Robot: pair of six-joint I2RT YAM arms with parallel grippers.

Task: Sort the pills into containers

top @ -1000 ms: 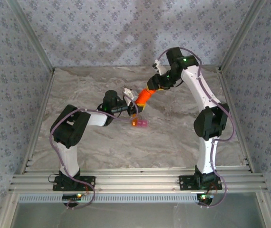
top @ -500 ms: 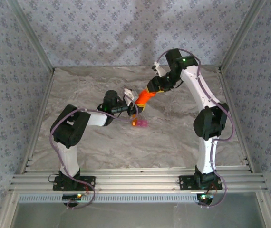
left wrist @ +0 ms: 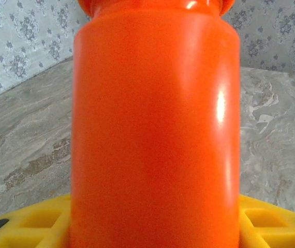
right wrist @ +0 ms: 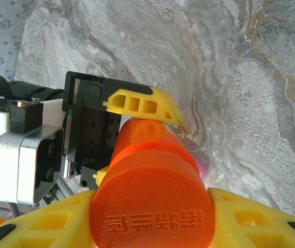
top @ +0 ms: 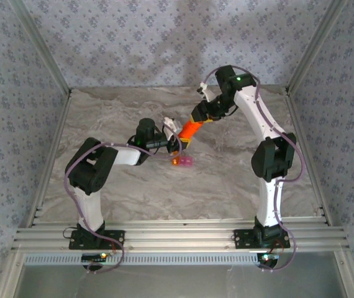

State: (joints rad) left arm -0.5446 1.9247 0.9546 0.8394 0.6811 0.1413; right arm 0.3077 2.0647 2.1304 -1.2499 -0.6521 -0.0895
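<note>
Left gripper [top: 172, 141] is clamped on the orange bottle [top: 188, 129]. Right gripper [top: 197, 117] is closed around its cap [right wrist: 150, 206]. The containers [top: 183, 161] sit on the surface [top: 226, 186] just beside. Risk: the bottle is tilted, so an opened cap could scatter pills past them. The raised cap lettering is seemingly mirrored and unreadable.

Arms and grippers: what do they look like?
Left arm and right arm: white links, black joint housings, looping lilac cables; a green light glows on the right. Left gripper and right gripper: yellow fingers with rectangular cut-outs; the left's body is black.
</note>
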